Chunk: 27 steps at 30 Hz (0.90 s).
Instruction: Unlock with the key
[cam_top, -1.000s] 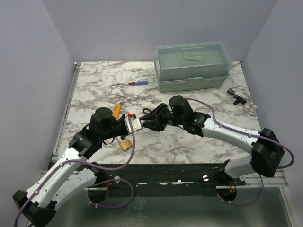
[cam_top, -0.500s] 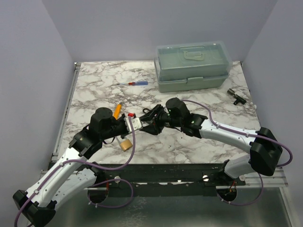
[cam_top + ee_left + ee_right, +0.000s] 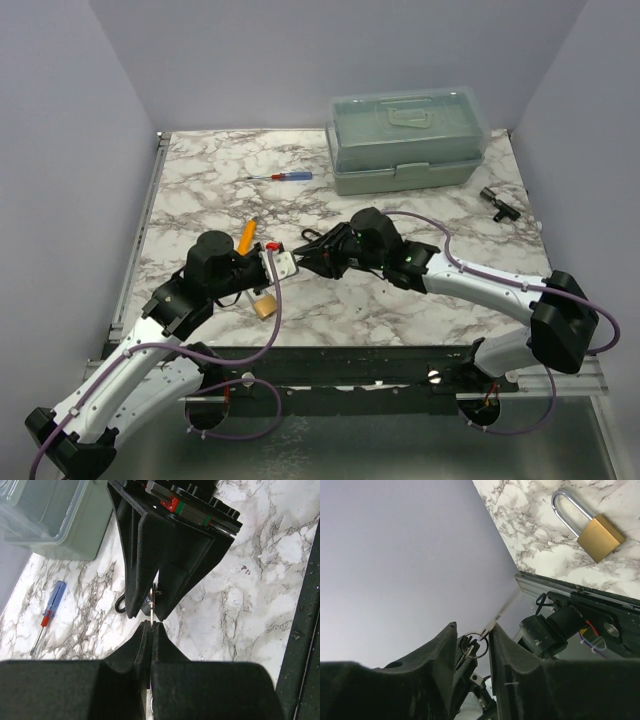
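Nearest the front edge of the marble table [image 3: 190,190], a brass padlock [image 3: 265,306] lies flat on its side, its shackle closed, just in front of the left arm's wrist; above it and a little further in, the two arms meet nose to nose over the middle of the table. The left gripper [image 3: 151,630] is clenched, its two black fingers pressed together with the thin blade of the key [image 3: 154,602] nipped edge-on between their tips; the key stands out from them, held off the table, straight into the right gripper [image 3: 472,626]. That one's jaws stand a little apart, with the key's ring and bunch sitting in the gap between them; the view is too cramped there for me to tell whether they are pinching the ring or only flanking it.

Just behind the left wrist a yellow-orange handle [image 3: 246,236] pokes out, its rest hidden by the arm; further back a red-and-blue screwdriver [image 3: 285,177] lies alone; beyond it on the right a closed grey-green toolbox [image 3: 405,140] sits at the far edge, with a small black part [image 3: 497,203] near the right rim.
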### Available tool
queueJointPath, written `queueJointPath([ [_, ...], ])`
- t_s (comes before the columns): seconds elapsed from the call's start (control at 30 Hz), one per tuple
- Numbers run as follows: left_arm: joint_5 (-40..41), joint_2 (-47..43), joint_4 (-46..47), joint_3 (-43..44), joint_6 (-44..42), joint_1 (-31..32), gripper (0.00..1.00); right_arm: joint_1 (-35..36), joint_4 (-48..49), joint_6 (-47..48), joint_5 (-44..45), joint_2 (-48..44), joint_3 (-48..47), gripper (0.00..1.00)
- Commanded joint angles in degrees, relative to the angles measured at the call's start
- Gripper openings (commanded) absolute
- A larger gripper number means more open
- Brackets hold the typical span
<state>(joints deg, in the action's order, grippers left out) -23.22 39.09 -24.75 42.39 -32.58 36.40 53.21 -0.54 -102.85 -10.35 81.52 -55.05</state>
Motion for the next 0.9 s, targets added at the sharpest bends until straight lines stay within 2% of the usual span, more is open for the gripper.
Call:
queueJointPath([
  [0.0,-0.98,-0.94,1.41,-0.86,-0.35,0.18,0.00,0.31,-2.89,-0.34,4.00,-2.21,1.22,0.34],
  [0.23,-0.80,-1.62,1.37,-1.23,-0.44,0.20,0.00,0.35,-3.15,-0.04,4.27,-3.12,1.36,0.23],
  [0.6,0.02,-1.86,1.45,-1.81,-0.75,0.20,0.00,0.31,-1.31,2.54,4.49,-5.25,2.26,0.18],
  [0.7,0.06,-1.55,1.46,-1.69,-0.76,0.33,0.00,0.31,-0.04,2.93,3.52,-5.37,2.68,0.18],
  [0.87,0.11,-1.18,1.50,-1.55,-0.84,0.25,0.00,0.31,2.07,3.79,1.34,-4.46,2.59,0.31],
])
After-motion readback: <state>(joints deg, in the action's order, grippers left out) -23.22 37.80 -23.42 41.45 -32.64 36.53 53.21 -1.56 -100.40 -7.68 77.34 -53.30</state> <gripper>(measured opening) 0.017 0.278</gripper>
